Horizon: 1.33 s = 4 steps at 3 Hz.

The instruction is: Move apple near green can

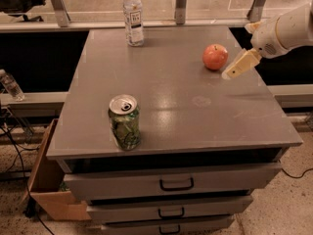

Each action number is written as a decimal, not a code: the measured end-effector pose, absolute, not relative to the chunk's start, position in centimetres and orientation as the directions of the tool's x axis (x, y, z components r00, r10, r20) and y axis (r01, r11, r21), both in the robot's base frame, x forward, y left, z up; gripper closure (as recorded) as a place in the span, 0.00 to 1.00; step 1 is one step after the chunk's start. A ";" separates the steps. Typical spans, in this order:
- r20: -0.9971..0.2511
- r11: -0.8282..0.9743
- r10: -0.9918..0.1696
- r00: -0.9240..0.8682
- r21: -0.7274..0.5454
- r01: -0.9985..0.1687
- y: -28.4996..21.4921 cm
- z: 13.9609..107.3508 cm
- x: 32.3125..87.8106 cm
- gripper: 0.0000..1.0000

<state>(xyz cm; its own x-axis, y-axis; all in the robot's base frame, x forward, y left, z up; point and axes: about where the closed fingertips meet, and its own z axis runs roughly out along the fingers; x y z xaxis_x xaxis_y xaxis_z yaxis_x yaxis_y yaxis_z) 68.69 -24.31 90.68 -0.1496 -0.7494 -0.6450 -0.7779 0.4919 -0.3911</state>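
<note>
End effector (238,65) hangs just right of apple (215,57), holding nothing; it is set fully open. Green can (124,122) sits well apart, near the front left of the bench (195,126). Your risk: a glancing touch rolls the apple away.

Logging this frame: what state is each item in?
apple: resting on the table, not gripped.
green can: upright, near the front edge.
bottle: upright, capped, at the back edge.
drawers: shut.
end effector: low beside the apple, holding nothing.
</note>
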 end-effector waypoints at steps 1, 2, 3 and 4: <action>-0.729 0.560 -0.661 -0.178 -0.322 -0.763 -24.0 89.0 71.2 0.00; -0.788 0.595 -0.582 -0.200 -0.245 -0.765 -24.0 88.8 72.3 0.00; -0.799 0.578 -0.558 -0.222 -0.183 -0.795 -21.4 87.6 73.5 0.00; -0.802 0.583 -0.552 -0.227 -0.178 -0.792 -21.1 87.3 73.6 0.00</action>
<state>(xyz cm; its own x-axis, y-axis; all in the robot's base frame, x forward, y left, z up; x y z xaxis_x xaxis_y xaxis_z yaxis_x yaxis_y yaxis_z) 73.63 -21.15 87.31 -0.2265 -0.5523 -0.8023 -0.7924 0.5834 -0.1779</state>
